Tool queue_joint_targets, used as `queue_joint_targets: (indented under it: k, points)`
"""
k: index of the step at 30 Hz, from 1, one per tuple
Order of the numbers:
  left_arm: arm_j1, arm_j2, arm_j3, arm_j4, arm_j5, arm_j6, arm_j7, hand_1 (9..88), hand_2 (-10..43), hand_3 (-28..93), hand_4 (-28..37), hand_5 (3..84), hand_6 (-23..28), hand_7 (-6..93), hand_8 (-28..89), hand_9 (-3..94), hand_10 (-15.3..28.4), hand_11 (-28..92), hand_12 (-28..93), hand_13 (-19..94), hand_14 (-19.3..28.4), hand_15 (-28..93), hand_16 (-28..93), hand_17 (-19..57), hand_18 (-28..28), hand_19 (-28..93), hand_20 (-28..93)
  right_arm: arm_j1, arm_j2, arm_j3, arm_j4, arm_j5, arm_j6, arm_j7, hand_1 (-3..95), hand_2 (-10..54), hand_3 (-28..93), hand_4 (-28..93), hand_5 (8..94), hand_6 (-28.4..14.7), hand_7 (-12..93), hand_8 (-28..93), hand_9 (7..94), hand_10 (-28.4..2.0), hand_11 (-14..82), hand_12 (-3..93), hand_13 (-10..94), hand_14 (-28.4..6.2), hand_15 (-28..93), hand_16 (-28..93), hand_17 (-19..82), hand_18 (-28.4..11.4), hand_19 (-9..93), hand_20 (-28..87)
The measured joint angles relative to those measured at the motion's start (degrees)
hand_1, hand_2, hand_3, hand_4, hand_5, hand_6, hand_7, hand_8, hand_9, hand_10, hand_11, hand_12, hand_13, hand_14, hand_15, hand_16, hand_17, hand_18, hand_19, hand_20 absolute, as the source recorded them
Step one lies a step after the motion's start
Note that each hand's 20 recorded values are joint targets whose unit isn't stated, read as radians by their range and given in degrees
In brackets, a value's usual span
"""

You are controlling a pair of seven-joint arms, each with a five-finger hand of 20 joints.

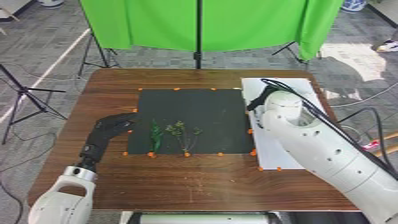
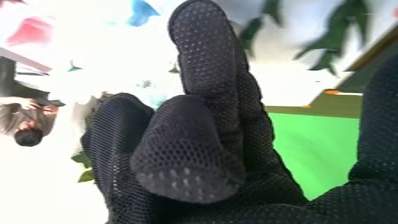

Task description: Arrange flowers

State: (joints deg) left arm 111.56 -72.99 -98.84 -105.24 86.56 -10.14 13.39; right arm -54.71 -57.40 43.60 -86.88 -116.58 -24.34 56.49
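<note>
Sprig [image 1: 155,136] and flowers [image 1: 185,137], side by side on mat [image 1: 191,105], presumably spaced for composing; left hand [image 1: 114,124], fingers loosely extended, beside it. Right hand [image 2: 211,60] at board [image 1: 271,160], likely for more stock; grip indeterminable.

Green sprigs [image 1: 156,136] on blk mat [image 1: 191,107], L hand [image 1: 115,122] nr its L edge. R hand [image 1: 259,100] nr white board [image 1: 272,157].
</note>
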Motion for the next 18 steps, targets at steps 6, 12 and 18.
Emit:
queue_joint_targets:
  k: [6, 12, 18]
  points:
    - [-0.1, -0.15, -0.08, 0.04, 0.03, -0.15, 0.01, 30.0, -0.1, 60, -15.8, 51.1, 6.9, 11.7, -5, 51.3, 15.9, 22, 13, 43, 20.8, 25, -2, 10.1, 17.0, 24, 19, -0.6, -1.3, 0.1, -0.2, -1.8, 0.1, 0.1, 47.4, -9.5, 50, -9, 78.9, -7.3, 20, 2, 91.4, -12.2, 43.9, 30.5, 94, -1.4, 69, 23, 73, -12.5, 93, 60]
    - [-0.2, -0.54, -0.27, 0.11, 0.06, -0.37, 0.04, 30.0, -0.1, 60, -15.8, 51.1, 7.0, 11.7, -5, 51.2, 15.8, 22, 13, 43, 20.7, 25, -2, 10.0, 16.9, 24, 19, -3.0, -1.8, 1.2, -0.8, -4.7, 1.4, 0.2, 60.2, -9.5, 43, 2, 81.7, -5.0, 25, 26, 93.0, -10.7, 45.4, 29.8, 94, -0.9, 71, 21, 76, -11.6, 93, 58]
    - [-0.2, -0.81, -0.34, 0.12, 0.08, -0.56, 0.15, 30.0, -0.1, 60, -15.8, 51.1, 7.0, 11.6, -5, 51.3, 15.8, 22, 13, 43, 20.8, 25, -2, 10.0, 16.9, 24, 19, -5.0, -1.9, 2.0, -2.2, -4.9, 3.8, 0.2, 58.2, -9.5, 50, 6, 81.7, -5.0, 32, 26, 93.5, -10.3, 47.7, 29.4, 94, -1.3, 73, 21, 76, -12.3, 93, 59]
